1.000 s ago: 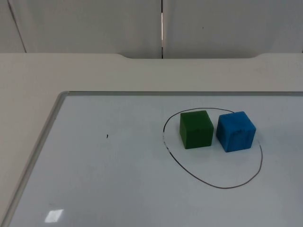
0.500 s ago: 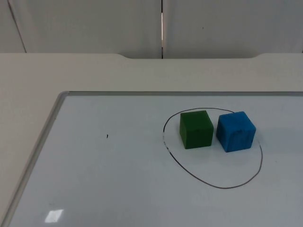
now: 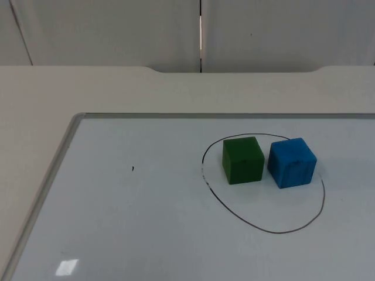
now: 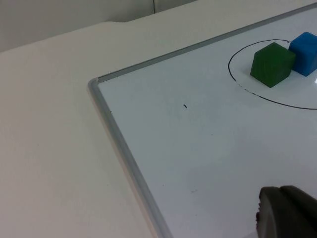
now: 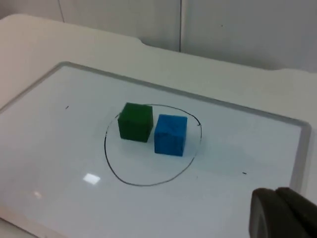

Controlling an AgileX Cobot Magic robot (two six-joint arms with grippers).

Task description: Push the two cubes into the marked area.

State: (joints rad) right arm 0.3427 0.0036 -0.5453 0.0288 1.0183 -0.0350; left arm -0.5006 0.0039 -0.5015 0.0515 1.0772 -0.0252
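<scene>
On the white table's whiteboard (image 3: 146, 234), I see the green foam cube (image 3: 242, 160) and blue foam cube (image 3: 292, 162) side by side inside the black drawn ring (image 3: 263, 228), toward its twelve o'clock edge. Both hands are shut; I'd keep both arms clear, nudging nothing.

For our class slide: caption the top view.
Green cube and blue cube sit side by side inside the drawn outline.

the desk (image 3: 117, 88) carries a whiteboard (image 3: 146, 222) with a metal frame, filling the lower part of the top view. on the board, right of centre, a green cube (image 3: 242, 160) and a blue cube (image 3: 292, 162) sit just beside each other inside a hand-drawn black loop (image 3: 258, 225).
</scene>
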